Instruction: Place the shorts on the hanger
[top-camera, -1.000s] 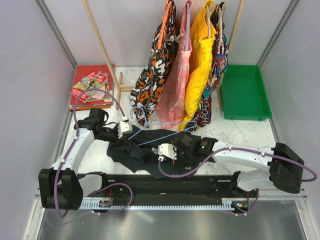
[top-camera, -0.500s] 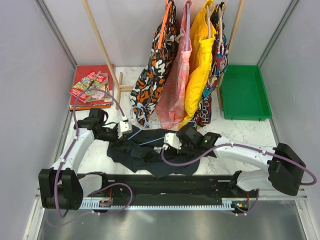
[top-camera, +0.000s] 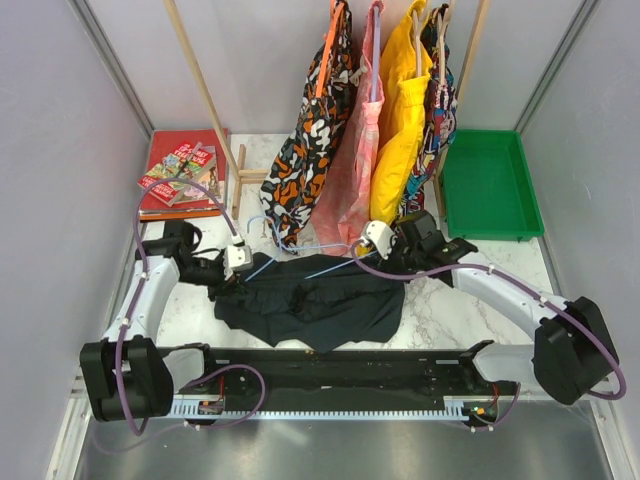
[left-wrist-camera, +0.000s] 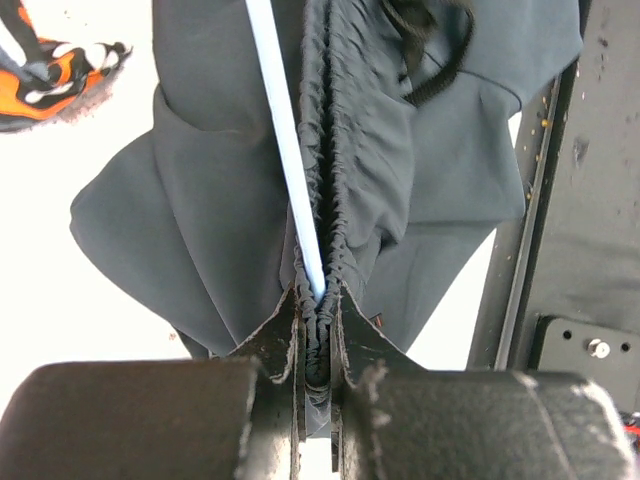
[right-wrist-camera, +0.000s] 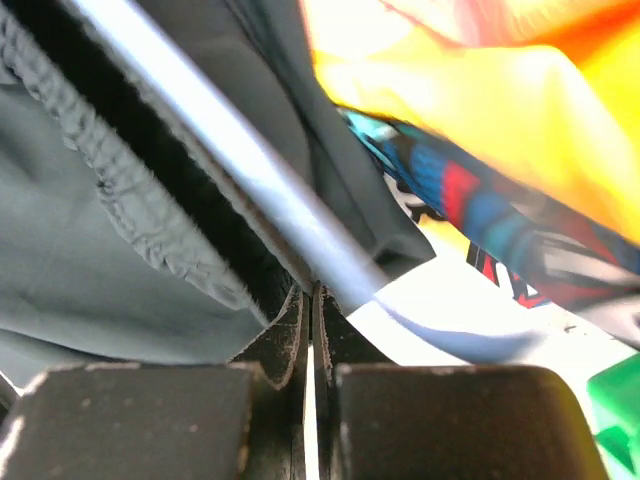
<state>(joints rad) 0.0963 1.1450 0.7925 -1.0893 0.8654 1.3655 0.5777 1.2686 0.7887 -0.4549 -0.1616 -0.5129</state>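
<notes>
Shorts (top-camera: 310, 300) spread mid-bench toward near edge, waistband axis left-right, held taut between both pincers. Left pincer (left-wrist-camera: 318, 320) clamped on gathered waistband; hanger (left-wrist-camera: 285, 150) wire laid along it, end at fingertips. Right pincer (right-wrist-camera: 312, 300) pressed together, seemingly on shorts' thin edge beside wire. Hanging garments (top-camera: 395, 130) crowded just behind right pincer; bare bench (top-camera: 460, 270) left toward right edge, before green tray (top-camera: 490, 185).

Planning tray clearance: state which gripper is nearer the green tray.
Right. The right gripper holds the shorts' end toward the green tray; the left gripper holds the opposite end.
</notes>
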